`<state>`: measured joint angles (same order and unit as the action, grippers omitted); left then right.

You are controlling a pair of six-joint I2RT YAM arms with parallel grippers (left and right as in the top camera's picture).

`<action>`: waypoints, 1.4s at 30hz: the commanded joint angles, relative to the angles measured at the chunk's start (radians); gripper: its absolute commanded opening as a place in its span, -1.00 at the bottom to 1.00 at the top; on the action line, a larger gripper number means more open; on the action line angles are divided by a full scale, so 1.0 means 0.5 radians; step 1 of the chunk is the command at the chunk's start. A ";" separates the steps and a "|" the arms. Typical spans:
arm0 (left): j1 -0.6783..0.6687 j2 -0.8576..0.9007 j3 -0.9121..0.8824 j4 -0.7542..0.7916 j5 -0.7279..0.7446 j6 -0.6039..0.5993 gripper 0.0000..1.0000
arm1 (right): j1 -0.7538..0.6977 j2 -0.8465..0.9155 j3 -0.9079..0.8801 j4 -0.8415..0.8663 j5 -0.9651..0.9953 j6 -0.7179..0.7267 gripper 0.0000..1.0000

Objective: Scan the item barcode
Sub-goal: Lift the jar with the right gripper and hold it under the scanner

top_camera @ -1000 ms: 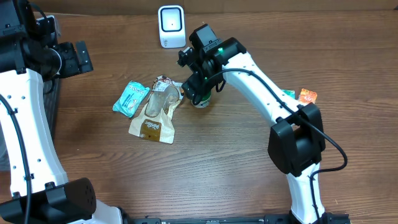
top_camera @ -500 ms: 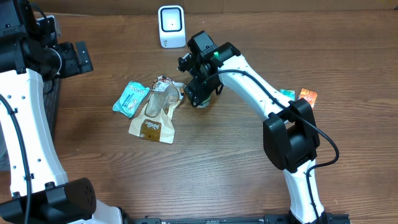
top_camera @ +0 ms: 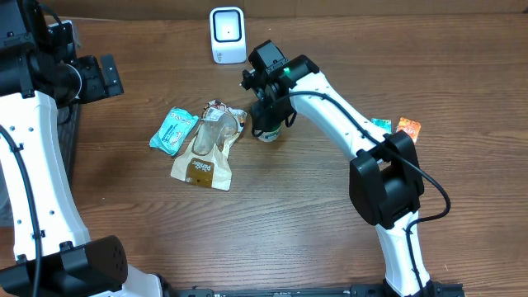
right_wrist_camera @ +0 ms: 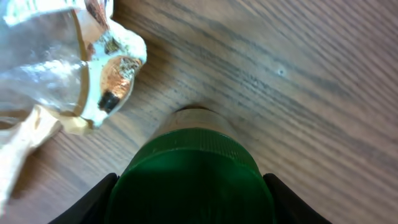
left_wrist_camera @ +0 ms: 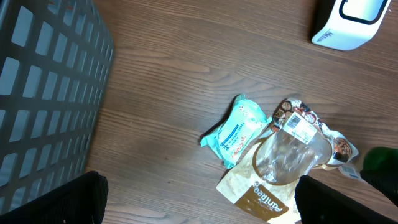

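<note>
- Nothing has been scanned yet. The green-capped bottle (top_camera: 269,132) stands on the table (top_camera: 289,223) mid-scene, just right of the snack packets (top_camera: 202,144) and apart from the white barcode scanner (top_camera: 227,35) at the far edge.
- Left to do, as I judge it: lift the bottle and show its barcode to the scanner.
- The right gripper (right_wrist_camera: 193,208) is partly closed, its fingers against both sides of the cap (right_wrist_camera: 193,168), gripping the bottle.
- The left gripper (left_wrist_camera: 199,202) hangs wide open and empty at far left.
</note>
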<state>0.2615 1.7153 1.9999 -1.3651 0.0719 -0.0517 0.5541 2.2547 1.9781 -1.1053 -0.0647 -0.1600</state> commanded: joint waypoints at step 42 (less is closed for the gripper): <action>-0.013 -0.005 0.022 0.002 0.013 -0.014 0.99 | -0.166 -0.171 0.483 0.726 0.240 0.673 -0.49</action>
<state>0.2619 1.7153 1.9999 -1.3651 0.0719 -0.0517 0.4381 2.2185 2.2299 -0.8104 -0.2737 0.2794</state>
